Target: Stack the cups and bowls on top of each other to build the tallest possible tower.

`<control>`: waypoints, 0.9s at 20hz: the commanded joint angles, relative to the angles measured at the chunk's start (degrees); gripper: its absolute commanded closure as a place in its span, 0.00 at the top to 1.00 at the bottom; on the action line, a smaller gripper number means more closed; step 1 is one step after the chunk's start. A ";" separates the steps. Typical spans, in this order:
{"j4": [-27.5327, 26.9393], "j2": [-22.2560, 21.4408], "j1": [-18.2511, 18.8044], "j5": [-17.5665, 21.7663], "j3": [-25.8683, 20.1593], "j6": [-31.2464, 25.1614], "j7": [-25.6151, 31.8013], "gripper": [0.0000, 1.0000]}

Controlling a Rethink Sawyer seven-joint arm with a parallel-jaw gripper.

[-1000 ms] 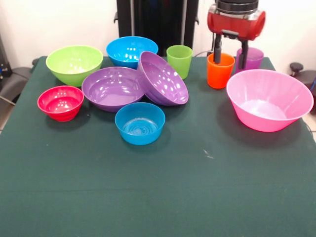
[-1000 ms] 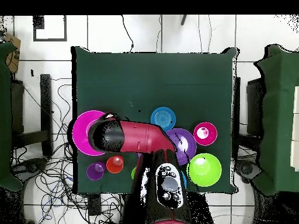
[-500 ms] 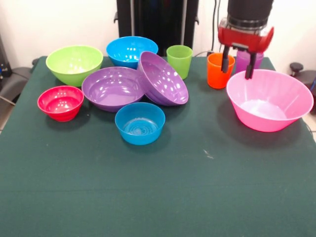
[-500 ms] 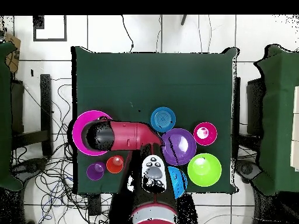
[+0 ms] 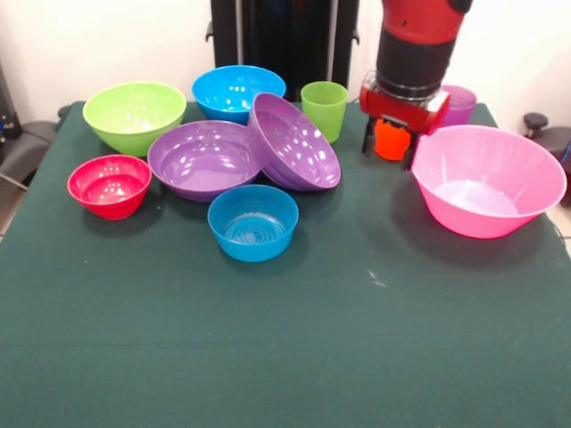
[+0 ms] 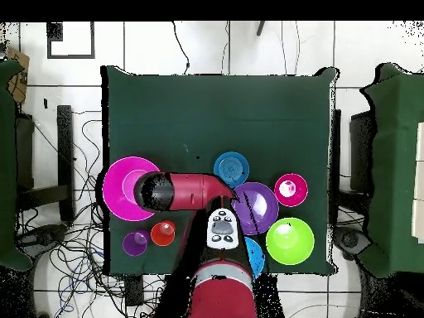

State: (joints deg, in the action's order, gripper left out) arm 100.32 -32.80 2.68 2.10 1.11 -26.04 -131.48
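Note:
My gripper is open and empty, hanging low just in front of the orange cup, which shows between its fingers. It is beside the left rim of the big pink bowl. The overhead view shows the orange cup apart from my arm. The purple cup stands behind, and the green cup to the left. One purple bowl leans on the other purple bowl. A lime bowl, a blue bowl, a small blue bowl and a red bowl stand separately.
The green cloth table stretches toward the front camera. The robot's black pedestal stands behind the bowls. In the overhead view my arm covers the green cup and part of the pink bowl.
My gripper has moved from above the cups and the pink bowl's rim to the left and down, and now hangs low in front of the orange cup.

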 commanded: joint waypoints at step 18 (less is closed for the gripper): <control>3.19 -7.42 1.25 -0.17 -5.70 -4.41 -0.47 1.00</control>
State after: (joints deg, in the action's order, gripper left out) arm 101.11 -35.90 3.25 2.56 1.13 -26.05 -131.48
